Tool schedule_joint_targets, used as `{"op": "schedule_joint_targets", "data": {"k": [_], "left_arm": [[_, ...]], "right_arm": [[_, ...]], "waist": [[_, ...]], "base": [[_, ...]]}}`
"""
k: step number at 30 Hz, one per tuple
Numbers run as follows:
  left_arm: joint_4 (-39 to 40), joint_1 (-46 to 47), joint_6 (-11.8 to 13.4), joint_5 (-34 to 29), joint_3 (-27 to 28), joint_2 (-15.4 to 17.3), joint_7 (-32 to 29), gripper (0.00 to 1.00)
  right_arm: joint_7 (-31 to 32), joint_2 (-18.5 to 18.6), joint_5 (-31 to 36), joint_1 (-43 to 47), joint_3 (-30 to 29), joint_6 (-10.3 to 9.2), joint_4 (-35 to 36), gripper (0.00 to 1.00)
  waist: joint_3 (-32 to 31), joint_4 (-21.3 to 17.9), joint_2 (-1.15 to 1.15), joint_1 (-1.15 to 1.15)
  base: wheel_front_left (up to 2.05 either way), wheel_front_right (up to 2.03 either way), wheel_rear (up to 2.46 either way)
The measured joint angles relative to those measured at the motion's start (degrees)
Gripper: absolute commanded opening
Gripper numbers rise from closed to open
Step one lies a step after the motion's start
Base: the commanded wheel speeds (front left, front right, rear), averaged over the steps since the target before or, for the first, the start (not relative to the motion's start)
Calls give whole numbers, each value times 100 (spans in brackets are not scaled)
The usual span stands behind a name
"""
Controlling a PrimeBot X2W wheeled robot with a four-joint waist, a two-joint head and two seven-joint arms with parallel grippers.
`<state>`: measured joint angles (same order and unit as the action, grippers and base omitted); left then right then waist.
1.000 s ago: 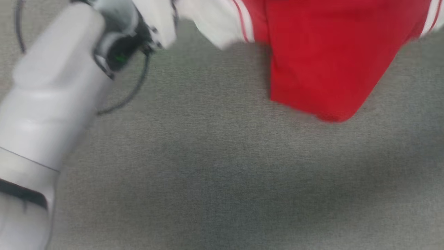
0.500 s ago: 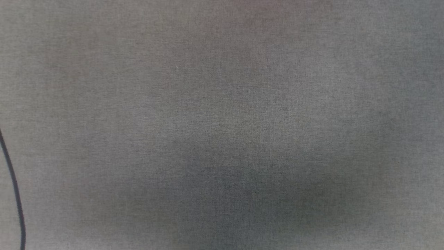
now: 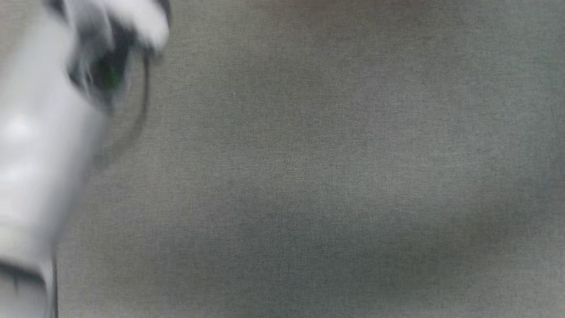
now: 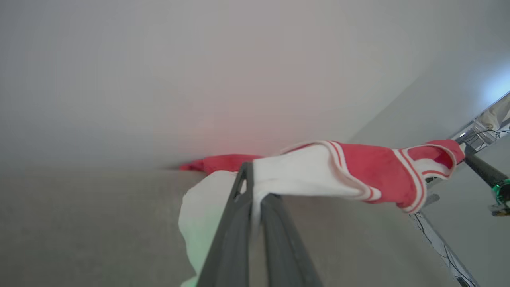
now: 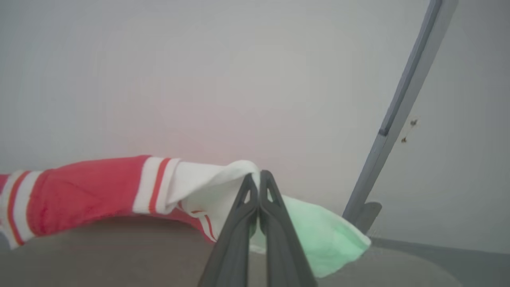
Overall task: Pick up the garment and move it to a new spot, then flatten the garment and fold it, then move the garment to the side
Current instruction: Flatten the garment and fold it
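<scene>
— What's nearest you?
— In my head view, my left forearm, blurred, at near left over the grey cloth-covered bench.
— And the end effectors?
— My left end effector is clamped on white sleeve fabric of the garment. My right end effector is pinched tight on white fabric at its other side.
— So where's the garment?
— Strung between the two, red middle sagging above the bench. Farther off I see a pale wall and a grey post.
</scene>
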<state>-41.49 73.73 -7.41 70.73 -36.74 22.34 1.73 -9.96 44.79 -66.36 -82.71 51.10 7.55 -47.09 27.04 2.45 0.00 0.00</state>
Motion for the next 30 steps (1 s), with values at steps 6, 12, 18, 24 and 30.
{"op": "schedule_joint_targets", "data": {"k": [6, 12, 18, 24, 30], "left_arm": [[1517, -2263, 1, 765, -438, 676, -66, 0], [2475, -3677, 1, 1123, -778, 1291, 51, 0], [3326, -4656, 0, 1308, -1028, 1892, 144, 0], [4096, -5628, 1, 1508, -1147, 2614, 300, 0], [4726, -6200, 119, 1494, -1200, 2999, 554, 0]], "right_arm": [[175, 736, -616, 1723, 424, 0, 1308, 0], [281, 1445, -1214, 3276, 683, -1, 2439, 0], [414, 2054, -1640, 4479, 981, -1, 3400, 0], [530, 2681, -2057, 5360, 1249, -1, 4356, 0], [257, 3175, -2313, 5816, 1347, -1, 4946, 0]], "waist": [[-127, -5, 0, 0], [-375, -13, 0, 0], [-625, -32, 0, 0], [-756, -78, 0, 0], [-787, -58, 0, 0]], "base": [[0, 0, 0], [0, 0, 0], [0, 0, 0], [0, 0, 0], [0, 0, 0]]}}
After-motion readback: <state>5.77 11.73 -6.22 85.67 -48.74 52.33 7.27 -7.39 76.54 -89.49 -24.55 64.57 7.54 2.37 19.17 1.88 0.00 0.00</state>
